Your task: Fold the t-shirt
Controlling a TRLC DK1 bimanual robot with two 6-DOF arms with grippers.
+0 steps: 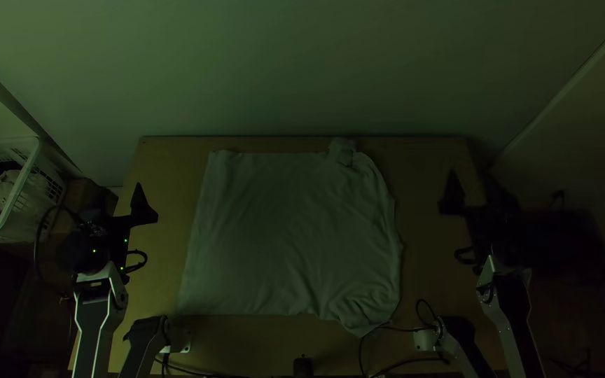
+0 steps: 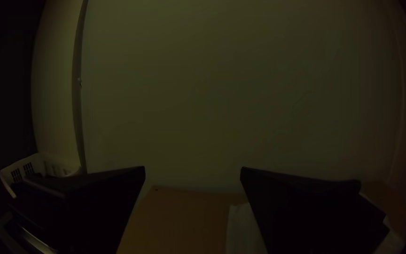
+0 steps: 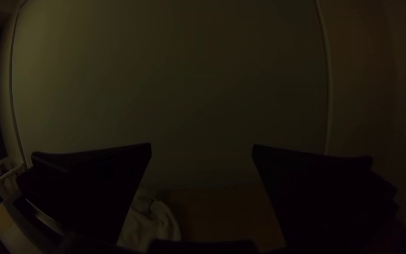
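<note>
The pale t-shirt (image 1: 288, 231) lies spread on the table, its left side straight, its right side rumpled, with bunched cloth at the lower right and a small bunch at the top right. My left gripper (image 1: 141, 203) is over the table's left edge, apart from the shirt; in the left wrist view the left gripper (image 2: 192, 171) stands open, part of the shirt (image 2: 243, 228) beyond it. To the right of the shirt is my right gripper (image 1: 456, 196); the right wrist view shows the right gripper (image 3: 202, 148) open, with rumpled shirt cloth (image 3: 149, 221) beyond. Neither touches the cloth.
A white basket (image 1: 19, 203) holding dark and pale cloth stands left of the table (image 1: 428, 154). Behind the table rises a plain wall. Two further arm-like parts with cables stand at the near edge, one cable close to the shirt's lower right corner.
</note>
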